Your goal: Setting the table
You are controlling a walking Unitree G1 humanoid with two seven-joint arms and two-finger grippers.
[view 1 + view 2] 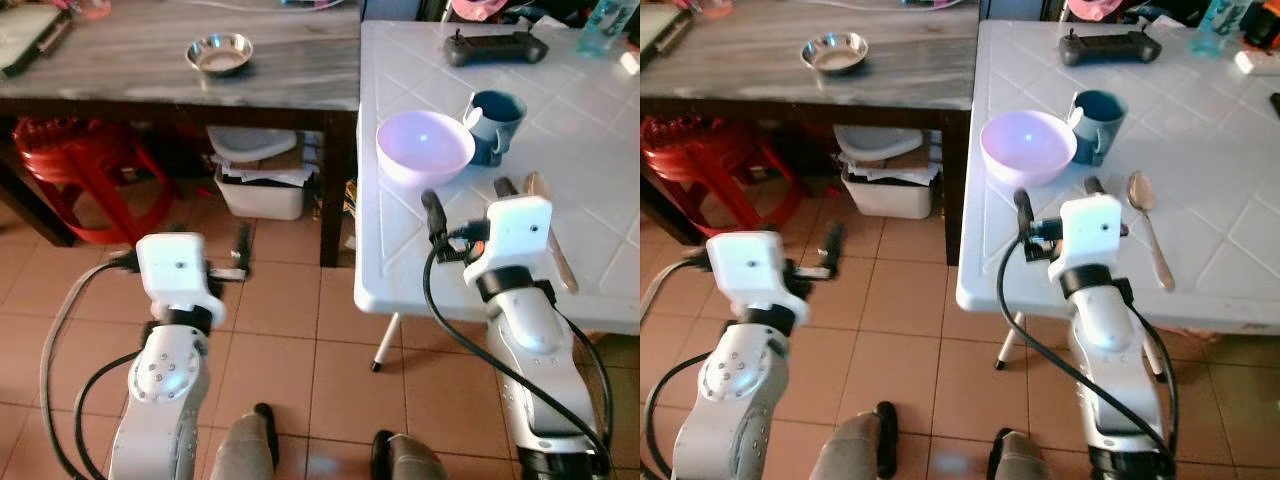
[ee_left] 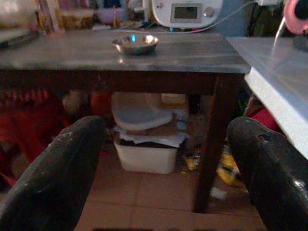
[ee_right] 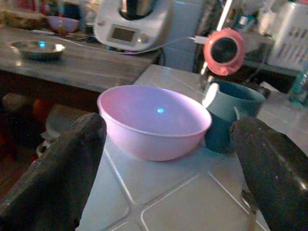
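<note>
From the head views, the white table [image 1: 420, 270] already carries a pink bowl [image 1: 424, 147], a teal mug [image 1: 494, 120] touching it and a spoon [image 1: 1147, 226] just beyond the right gripper [image 1: 470, 215], so the setting looks partly done. A steel dish [image 1: 219, 53] sits far ahead of the left gripper [image 1: 238, 262] on the grey table [image 1: 120, 60], possibly left to fetch. Left wrist view: fingers [image 2: 53, 178] spread, released, dish well ahead. Right wrist view: fingers [image 3: 53, 173] spread and empty, bowl just ahead, mug behind it. No legible writing anywhere.
</note>
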